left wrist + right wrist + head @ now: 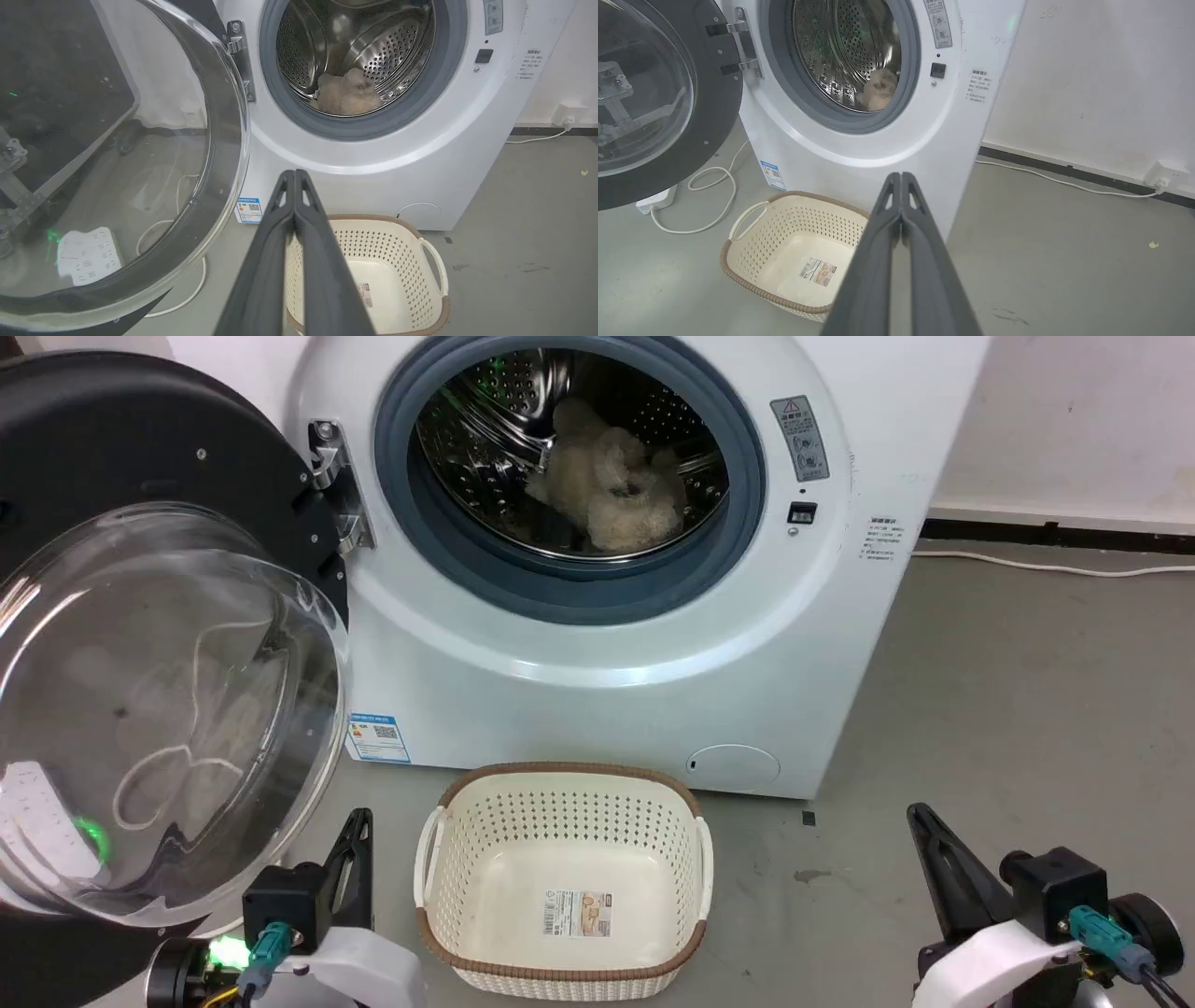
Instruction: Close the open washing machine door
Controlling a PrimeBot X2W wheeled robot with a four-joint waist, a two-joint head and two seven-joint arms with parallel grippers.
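A white washer (653, 644) stands on a grey floor (1008, 709). Its door (159, 709) is swung wide open to the washer's left and hangs on a chrome hinge (336, 485) at the left of the washer's front. The door is a black ring around a bulging clear glass bowl, turned away from the washer's drum (485, 429). A pale fluffy item (607, 485) lies in the drum. A cream basket (560, 784) sits on the floor just in front of the washer, below the drum. A white power strip (656, 200) and its cable (714, 186) lie by the washer's left side.

The left gripper (358, 826) is low in front of the washer, near the door's lower rim, its fingers pressed together on nothing. The right gripper (920, 817) is in front of the washer's right corner, also clenched and holding nothing.
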